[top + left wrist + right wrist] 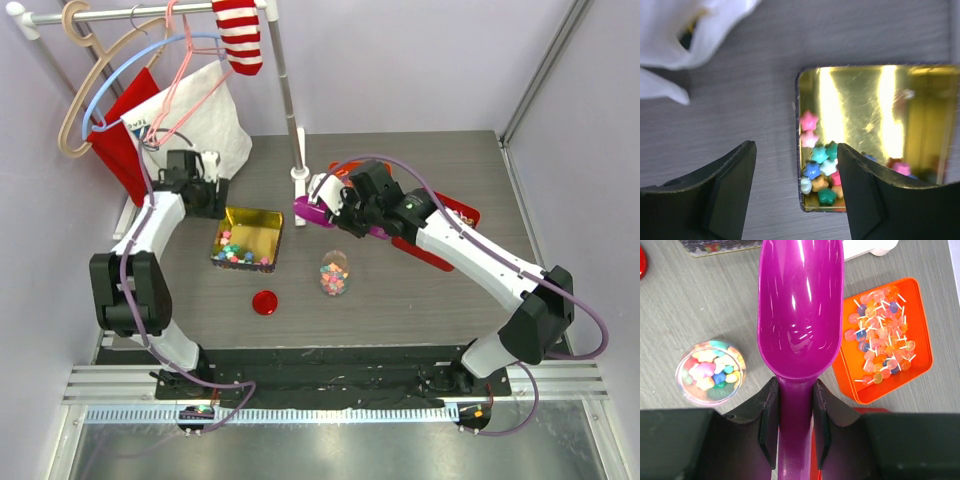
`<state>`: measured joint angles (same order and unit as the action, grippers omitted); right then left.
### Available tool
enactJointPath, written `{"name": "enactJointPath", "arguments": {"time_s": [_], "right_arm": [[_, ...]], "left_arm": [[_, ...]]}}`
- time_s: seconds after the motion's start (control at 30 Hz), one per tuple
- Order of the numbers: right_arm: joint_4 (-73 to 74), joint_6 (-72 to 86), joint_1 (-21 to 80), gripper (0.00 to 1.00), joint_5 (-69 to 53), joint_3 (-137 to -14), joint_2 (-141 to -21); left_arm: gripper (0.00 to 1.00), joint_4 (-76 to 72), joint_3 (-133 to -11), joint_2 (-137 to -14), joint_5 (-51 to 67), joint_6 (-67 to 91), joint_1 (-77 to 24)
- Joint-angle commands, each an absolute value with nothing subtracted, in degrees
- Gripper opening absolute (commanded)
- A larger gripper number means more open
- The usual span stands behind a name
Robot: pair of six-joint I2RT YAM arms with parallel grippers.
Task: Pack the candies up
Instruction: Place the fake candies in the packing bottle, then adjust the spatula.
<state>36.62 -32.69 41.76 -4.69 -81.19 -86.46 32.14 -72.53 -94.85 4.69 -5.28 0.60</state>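
Observation:
The candies are tiny pastel star-shaped sweets. Some lie at the near edge of an open gold tin (252, 225), and in the left wrist view they (821, 170) fill the near left corner of that tin (875, 100). More fill a small clear jar (334, 274), also seen in the right wrist view (710, 371). My left gripper (208, 192) is open and empty, above the tin's left edge (794, 148). My right gripper (345, 205) is shut on the handle of a purple scoop (800, 315), held above the table behind the jar. The scoop's bowl is empty.
A red jar lid (264, 302) lies in front of the gold tin. An orange tub (912, 330) of lollipops sits right of the scoop. A clothes rail with its white foot (299, 180), hangers, a white bag (205, 120) and a striped sock stands at the back left.

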Motion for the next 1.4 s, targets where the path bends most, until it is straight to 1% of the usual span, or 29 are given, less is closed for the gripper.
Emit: {"name": "enactJointPath", "arguments": {"time_s": [0.0, 0.07, 0.1, 0.17, 0.23, 0.43, 0.6, 0.8, 0.97, 1.1, 1.23, 1.37], "right_arm": [[28.9, -30.1, 41.6, 0.01, -2.1, -79.9, -83.2], [27.6, -29.4, 41.6, 0.01, -2.5, -78.8, -83.1], [27.2, -29.3, 41.6, 0.01, -2.6, -78.6, -83.0], [26.7, -28.8, 41.6, 0.01, -3.1, -78.3, -83.1], [26.3, -28.3, 41.7, 0.01, -2.9, -78.2, -83.3], [25.1, -27.5, 42.3, 0.01, -1.8, -77.5, -83.1], [24.3, -27.6, 42.8, 0.01, -1.1, -76.4, -82.4], [24.0, -27.7, 43.2, 0.01, -1.3, -75.9, -82.5], [24.1, -28.3, 43.9, 0.01, -1.1, -75.3, -82.9], [23.5, -28.8, 43.9, 0.01, -0.3, -74.0, -82.4], [22.9, -29.3, 43.9, 0.01, 2.3, -73.7, -81.8], [22.8, -29.5, 43.9, 0.01, 2.8, -73.5, -81.8]], "left_arm": [[0.73, 36.4, -80.4, -88.9, 18.9, -6.0, 0.5], [0.75, 37.8, -81.9, -88.4, 28.3, -6.1, 0.5], [0.76, 38.2, -83.2, -88.9, 36.1, -5.8, 0.5], [0.74, 39.4, -84.5, -90.2, 43.6, -5.5, -2.0], [0.72, 41.2, -86.8, -93.2, 49.4, -5.7, -3.8], [0.69, 42.2, -91.0, -100.0, 58.5, -4.0, -9.0], [0.68, 38.2, -89.7, -100.6, 58.3, -0.5, -11.2], [0.68, 33.0, -86.5, -99.2, 57.7, 3.0, -11.5], [0.67, 32.3, -84.7, -98.6, 57.8, 3.4, -11.5], [0.67, 29.0, -80.2, -97.9, 57.6, 5.1, -11.5], [0.64, 27.2, -77.1, -97.3, 56.3, 5.3, -11.5], [0.63, 26.6, -76.9, -96.5, 57.2, 5.2, -11.7]]}}
